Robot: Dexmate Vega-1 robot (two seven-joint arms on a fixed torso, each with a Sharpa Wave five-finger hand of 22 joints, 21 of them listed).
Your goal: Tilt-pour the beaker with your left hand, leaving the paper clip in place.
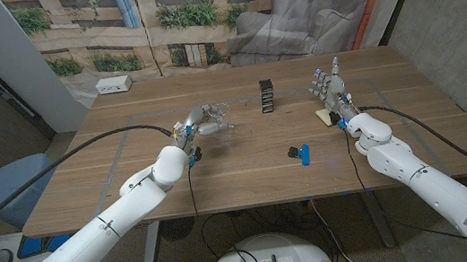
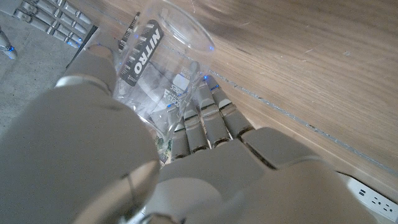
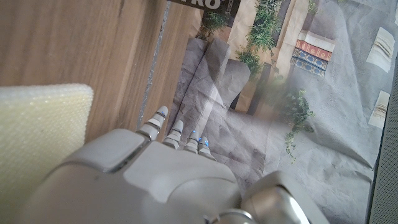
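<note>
Midair, left hand (image 1: 190, 128) gripping tilted beaker (image 1: 212, 120), paper clip (image 1: 300, 152) well apart

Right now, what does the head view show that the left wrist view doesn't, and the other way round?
Head view alone: the blue and black paper clip on the table and the right robot hand raised with fingers apart. Left wrist view alone: the NITRO lettering on the black box, seen through the glass. Both: the left robot hand gripping the tilted beaker, and a small black box.
</note>
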